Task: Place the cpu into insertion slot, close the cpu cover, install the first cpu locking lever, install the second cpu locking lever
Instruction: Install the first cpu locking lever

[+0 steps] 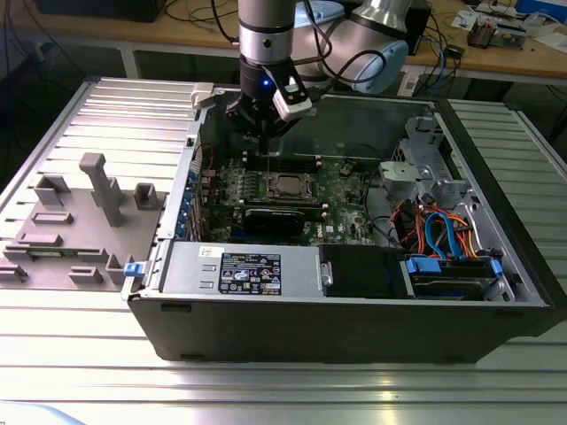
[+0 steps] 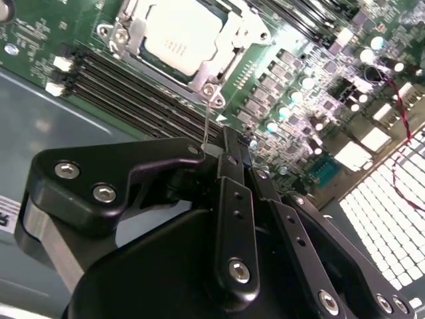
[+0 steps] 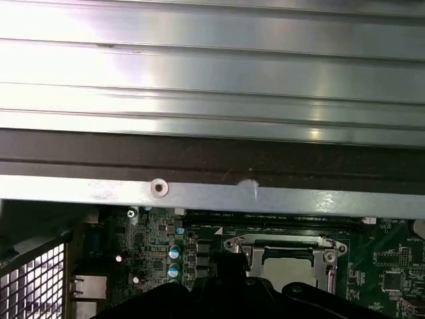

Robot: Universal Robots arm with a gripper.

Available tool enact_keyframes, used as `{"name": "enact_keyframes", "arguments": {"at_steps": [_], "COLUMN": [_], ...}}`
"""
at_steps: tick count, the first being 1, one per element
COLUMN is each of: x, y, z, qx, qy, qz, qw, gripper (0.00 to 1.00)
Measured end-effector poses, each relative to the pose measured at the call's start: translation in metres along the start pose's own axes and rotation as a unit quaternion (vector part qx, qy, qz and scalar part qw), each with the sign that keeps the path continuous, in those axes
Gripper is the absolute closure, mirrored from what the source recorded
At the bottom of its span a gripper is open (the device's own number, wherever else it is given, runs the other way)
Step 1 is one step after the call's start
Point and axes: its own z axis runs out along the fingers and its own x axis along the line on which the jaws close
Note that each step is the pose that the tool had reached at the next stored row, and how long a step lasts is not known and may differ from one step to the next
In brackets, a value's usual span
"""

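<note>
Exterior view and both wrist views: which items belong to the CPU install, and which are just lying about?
Job:
- cpu, seated in the insertion slot
- cpu cover, closed down around it
- gripper, above the board beside the socket

Lying about:
- memory slots
- grey fixture block outside the case
- drive cables
- power supply

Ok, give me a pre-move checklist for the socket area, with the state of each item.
1. cpu seated in the insertion slot: ok.
2. cpu cover down around the chip: ok, it frames the chip in the second wrist view.
3. Thin locking lever latched: not ok, it stands up from the socket.
4. End effector on the lever: cannot tell; its tip is beside the wire.
5. End effector above the socket: ok.
</note>
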Motion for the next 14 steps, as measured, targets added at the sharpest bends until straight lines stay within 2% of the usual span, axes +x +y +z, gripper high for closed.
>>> {"name": "enact_keyframes", "arguments": {"at_steps": [8, 14], "x": [-0.0166, -0.0187], "y": [-0.0001, -0.0002], "z": [0.0002, 0.0002], "qx": [0.0002, 0.0003], "qy": [0.0, 0.0], "qz": [0.0, 0.0], "qw": [1.0, 1.0], "gripper": [0.89, 0.89]}}
